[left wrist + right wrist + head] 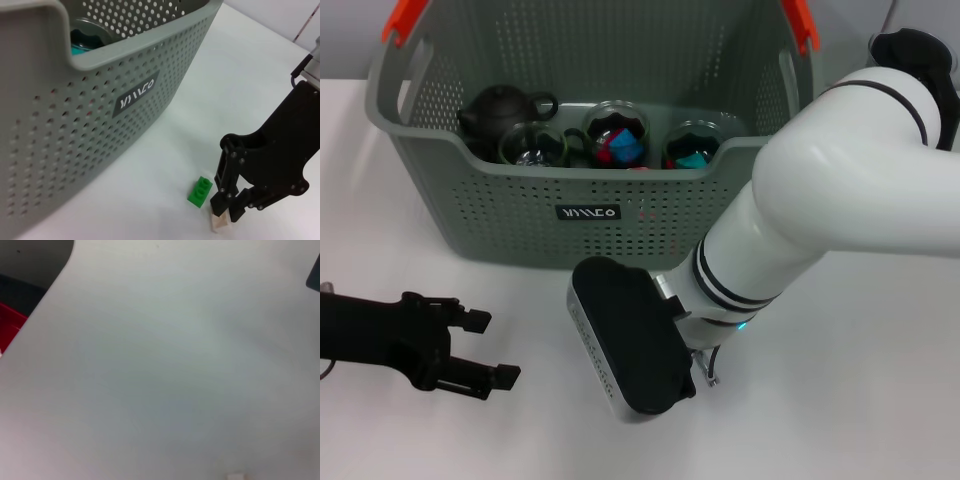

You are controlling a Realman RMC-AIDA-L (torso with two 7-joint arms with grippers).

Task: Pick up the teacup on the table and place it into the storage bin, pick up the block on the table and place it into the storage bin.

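The grey-green storage bin [440, 190] stands at the back of the table and fills much of the left wrist view [75, 150]. Inside it stand three glass teacups [617, 130], two holding coloured blocks; no teacup shows on the table. Near the bin's front, a green block [200, 191] lies on the table. Beside it my right gripper [227, 212] reaches down to the tabletop, shut on a pale block [220, 223]. In the head view the white right arm [800, 200] hides that gripper. My left gripper [495, 350] rests open and empty at the front left.
A dark teapot [500, 108] sits in the bin's left end. Orange-red handle pieces [405, 18] top the bin's corners. The white table [860, 400] stretches to the right of the arm. The right wrist view shows mostly bare tabletop [165, 370].
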